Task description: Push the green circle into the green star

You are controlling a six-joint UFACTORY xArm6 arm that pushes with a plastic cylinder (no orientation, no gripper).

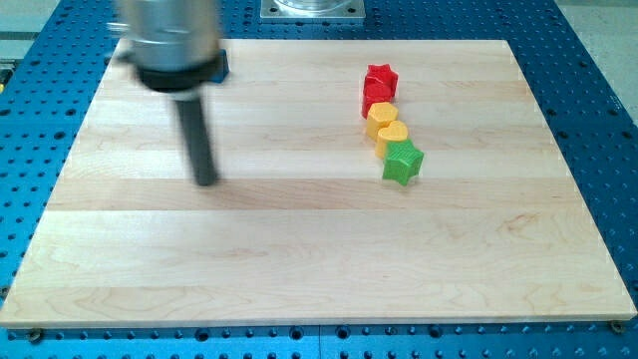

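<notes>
Green circle: not visible anywhere on the board (299, 279); it may lie behind the blurred arm body (169, 40), which covers part of the board near its top-left corner, but this cannot be told.

Board: pale wood on a blue perforated table (598, 100).

Rod (199, 140): dark and upright. It carries no fingers, so there is nothing to spread, press together or pinch. My tip (206, 182) rests on bare wood in the board's left half, well apart from every visible block.

Blocks: a chain of five runs down from near the top edge, right of centre. In order they are the red star (381, 77), red block (375, 97), yellow block (380, 117), yellow heart (391, 135) and green star (403, 163). Each appears to touch the next. The green star is the lowest, with open board to its left, right and bottom.

Risks (judged):
- With the circle unlocated, a push begun blind could sweep the wrong way.
- A push arriving from the top edge would strike the red and yellow blocks first and scatter the chain.
- A round block tends to slip off a narrow tip if pushed off-centre.
- A hard push could knock the star away, or move the heart along with it.

Containers: none present, so no contents to report.
</notes>
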